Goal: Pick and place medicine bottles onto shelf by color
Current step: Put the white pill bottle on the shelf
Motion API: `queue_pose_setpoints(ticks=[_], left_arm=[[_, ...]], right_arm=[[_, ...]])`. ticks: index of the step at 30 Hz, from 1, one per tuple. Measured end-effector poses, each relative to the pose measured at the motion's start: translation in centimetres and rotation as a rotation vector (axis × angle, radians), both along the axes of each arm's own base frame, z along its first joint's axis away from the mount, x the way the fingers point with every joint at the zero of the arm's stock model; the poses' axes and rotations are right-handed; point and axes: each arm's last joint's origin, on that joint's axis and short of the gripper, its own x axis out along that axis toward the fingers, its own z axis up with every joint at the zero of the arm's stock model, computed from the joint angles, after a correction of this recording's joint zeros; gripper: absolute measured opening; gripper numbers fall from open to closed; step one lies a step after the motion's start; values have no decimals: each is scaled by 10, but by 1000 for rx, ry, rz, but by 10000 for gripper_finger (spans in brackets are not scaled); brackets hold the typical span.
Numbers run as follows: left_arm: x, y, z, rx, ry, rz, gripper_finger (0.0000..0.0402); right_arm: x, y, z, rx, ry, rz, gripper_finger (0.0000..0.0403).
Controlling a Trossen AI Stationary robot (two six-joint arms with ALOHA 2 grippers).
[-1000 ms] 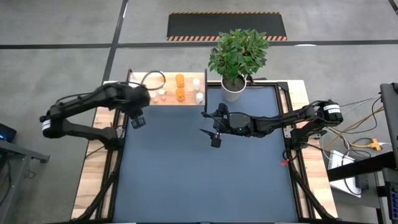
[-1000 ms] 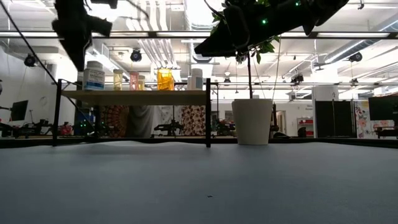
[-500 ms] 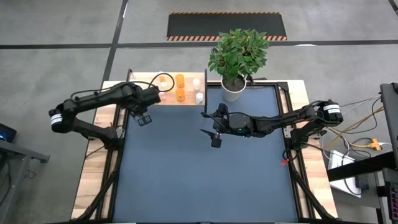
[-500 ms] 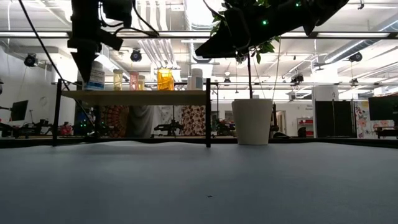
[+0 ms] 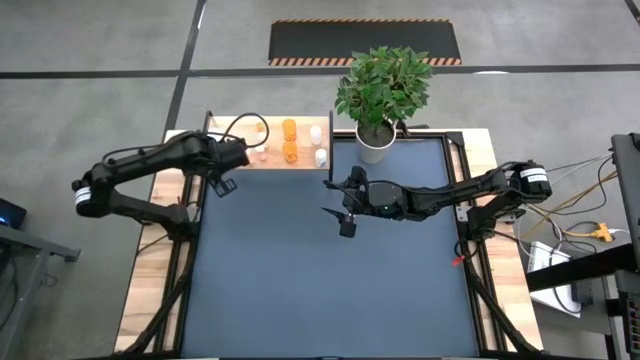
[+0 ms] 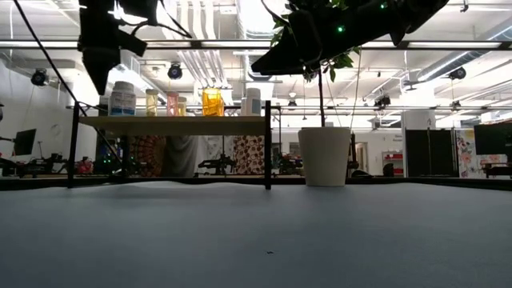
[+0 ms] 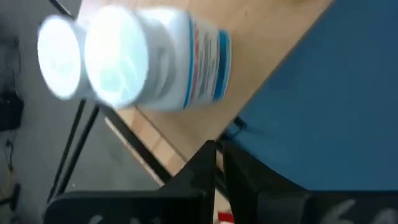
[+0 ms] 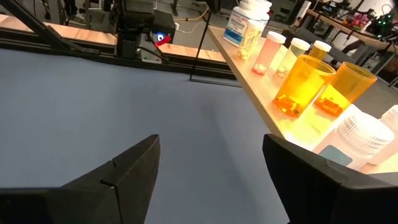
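Note:
The light wood shelf [image 5: 275,140] stands at the table's far left corner. On it are orange bottles [image 5: 289,150], white bottles [image 5: 320,156] and small pale ones [image 5: 262,151]. In the low view they stand in a row on the board [image 6: 172,126], with a white blue-labelled bottle [image 6: 122,98] at its left end. My left gripper [image 5: 222,186] hangs shut and empty near that end, up beside the white bottle [image 7: 158,62]. My right gripper [image 5: 346,226] hovers open and empty over the middle of the table, its fingers [image 8: 134,162] facing the shelf [image 8: 261,106].
A white pot with a green plant [image 5: 376,145] stands at the table's far edge, right of the shelf. The dark blue tabletop [image 5: 330,290] spreads toward the near edge. Wooden side boards [image 5: 150,260] and black frame legs flank it.
My left gripper dipped down and toward the white bottle at the shelf's left end, then rose and drew back toward the table's left. The bottles stayed where they were.

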Motion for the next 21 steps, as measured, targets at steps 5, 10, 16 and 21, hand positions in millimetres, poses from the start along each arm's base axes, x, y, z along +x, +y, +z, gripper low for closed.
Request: queue_pose_setpoints(ticks=[5, 10, 16, 21], left_arm=[[-1, -4, 8, -87, -50, -46, 12], [6, -1, 45, 10, -172, -154, 12], [1, 16, 82, 238, -247, -115, 3], [-6, 35, 75, 150, -250, -65, 1]], right_arm=[[0, 0, 0, 0, 1, 0, 272], [0, 0, 0, 0, 1, 0, 274], [0, 0, 0, 0, 1, 0, 270], [0, 0, 0, 0, 3, 0, 270]])
